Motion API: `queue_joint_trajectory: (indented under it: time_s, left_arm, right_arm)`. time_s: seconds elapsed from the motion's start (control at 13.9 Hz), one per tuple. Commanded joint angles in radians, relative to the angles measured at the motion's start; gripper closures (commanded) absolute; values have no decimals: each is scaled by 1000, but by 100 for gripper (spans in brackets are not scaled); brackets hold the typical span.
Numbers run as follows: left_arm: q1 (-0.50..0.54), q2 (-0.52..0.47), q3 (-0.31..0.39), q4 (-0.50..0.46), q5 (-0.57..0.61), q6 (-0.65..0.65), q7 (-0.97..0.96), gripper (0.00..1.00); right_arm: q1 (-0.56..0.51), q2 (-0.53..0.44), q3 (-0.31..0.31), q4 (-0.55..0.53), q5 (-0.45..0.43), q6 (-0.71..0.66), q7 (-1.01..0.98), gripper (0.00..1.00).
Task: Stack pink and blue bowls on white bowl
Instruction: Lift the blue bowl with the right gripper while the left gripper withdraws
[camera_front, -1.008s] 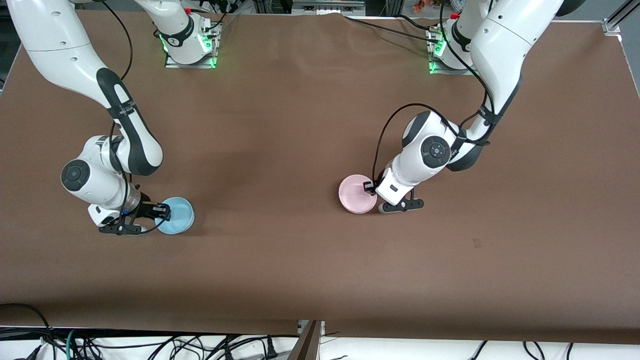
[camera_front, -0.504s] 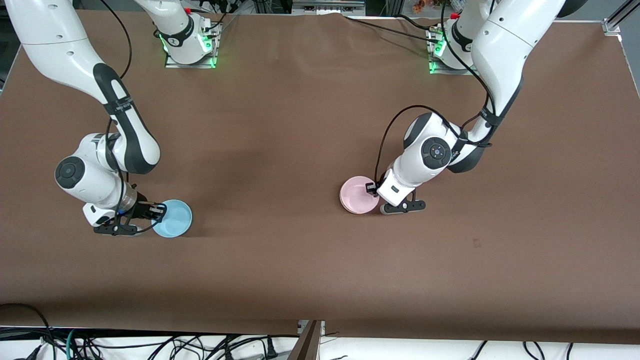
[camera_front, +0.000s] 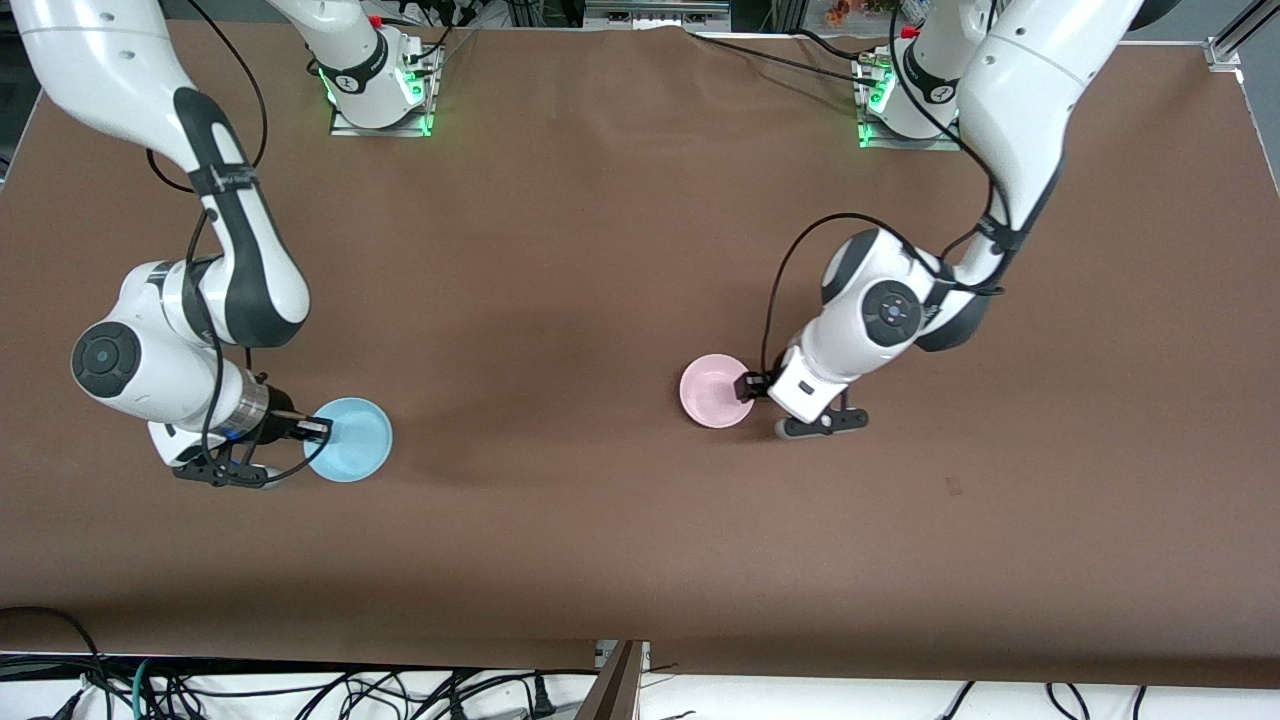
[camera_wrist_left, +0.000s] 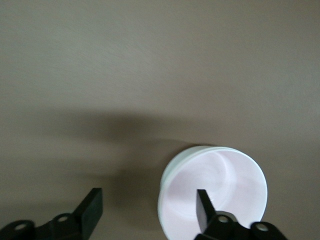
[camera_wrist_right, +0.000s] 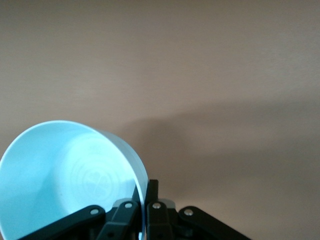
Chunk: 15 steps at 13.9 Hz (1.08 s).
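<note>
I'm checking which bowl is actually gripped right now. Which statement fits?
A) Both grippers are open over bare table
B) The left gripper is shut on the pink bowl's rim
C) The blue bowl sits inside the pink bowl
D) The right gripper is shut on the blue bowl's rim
D: the right gripper has its fingers pinched together on the blue bowl at its rim, while the left gripper stands open at the pink bowl.

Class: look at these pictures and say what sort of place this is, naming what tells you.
Probably a robotics lab bench: two arms bolted to a brown-covered table, loose cables along its edge, and only test props, a blue bowl and a pink bowl.
</note>
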Motion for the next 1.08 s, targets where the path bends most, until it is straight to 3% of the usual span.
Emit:
queue_joint_trajectory:
  time_s: [0.0, 0.22, 0.36, 0.58, 0.79, 1.01]
  left_arm:
    - [61, -133, 34, -4, 26, -141, -1, 0]
    - [100, -271, 151, -4, 27, -251, 153, 0]
    - [208, -362, 163, -7, 26, -387, 368, 0]
    - [221, -457, 280, 18, 26, -520, 532, 0]
    - [221, -479, 285, 154, 27, -749, 539, 0]
    - [216, -480, 286, 249, 21, -845, 540, 0]
  right_arm:
    - [96, 1, -6, 53, 2, -49, 159, 100]
    - [237, 7, -8, 68, -6, -39, 427, 100]
    - [322, 16, -8, 94, -9, -28, 571, 100]
    - [402, 27, -8, 100, -8, 25, 682, 100]
    - [501, 97, -11, 128, -11, 227, 877, 100]
    - [581, 238, -20, 334, -29, 250, 981, 100]
